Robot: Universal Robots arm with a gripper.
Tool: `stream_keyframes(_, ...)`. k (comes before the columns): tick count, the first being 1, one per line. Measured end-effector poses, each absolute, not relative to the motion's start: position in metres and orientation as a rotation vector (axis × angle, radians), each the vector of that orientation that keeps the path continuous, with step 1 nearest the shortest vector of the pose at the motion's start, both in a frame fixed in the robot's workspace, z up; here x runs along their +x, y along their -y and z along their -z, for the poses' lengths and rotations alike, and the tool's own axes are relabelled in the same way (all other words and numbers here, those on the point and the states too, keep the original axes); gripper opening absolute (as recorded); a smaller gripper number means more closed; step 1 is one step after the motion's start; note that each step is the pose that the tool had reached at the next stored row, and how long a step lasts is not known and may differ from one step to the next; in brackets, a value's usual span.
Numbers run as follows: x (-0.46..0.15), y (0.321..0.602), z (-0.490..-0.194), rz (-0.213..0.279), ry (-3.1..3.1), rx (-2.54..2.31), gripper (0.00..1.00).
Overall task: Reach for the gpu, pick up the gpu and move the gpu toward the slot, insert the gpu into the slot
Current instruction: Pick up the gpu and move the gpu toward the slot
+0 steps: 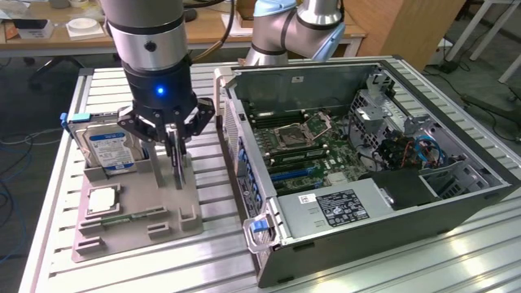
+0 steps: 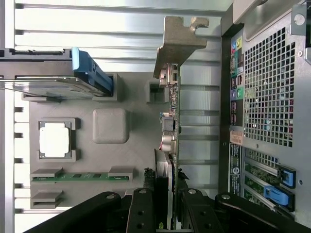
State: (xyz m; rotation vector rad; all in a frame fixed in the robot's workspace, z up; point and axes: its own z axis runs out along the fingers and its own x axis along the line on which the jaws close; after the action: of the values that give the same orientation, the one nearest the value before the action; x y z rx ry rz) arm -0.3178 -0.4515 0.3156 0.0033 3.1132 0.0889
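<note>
End effector [image 2: 166, 196] grips the one gpu [image 2: 167, 133], held upright above one grey holder [image 1: 138, 227] with one hard drive [image 1: 110, 149].

place: robotics lab | evidence: slatted metal bench [image 1: 456, 256]; open computer case [image 1: 391, 226]; desks [image 1: 49, 47] behind

A hard drive [image 1: 110, 149] stands upright and a processor chip [image 1: 102, 199] lies flat on the grey holder [image 1: 175, 217].

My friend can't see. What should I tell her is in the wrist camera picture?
The gripper sits right at the edge of the gpu, a green card held upright above a grey holder tray. The tray holds a hard drive and a processor chip, and a computer case stands beside it.
</note>
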Motion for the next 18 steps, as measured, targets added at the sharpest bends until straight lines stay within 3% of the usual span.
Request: stream_keyframes(18,-0.318,0.451,-0.334,-0.103,-3.113,0.003,0.27)
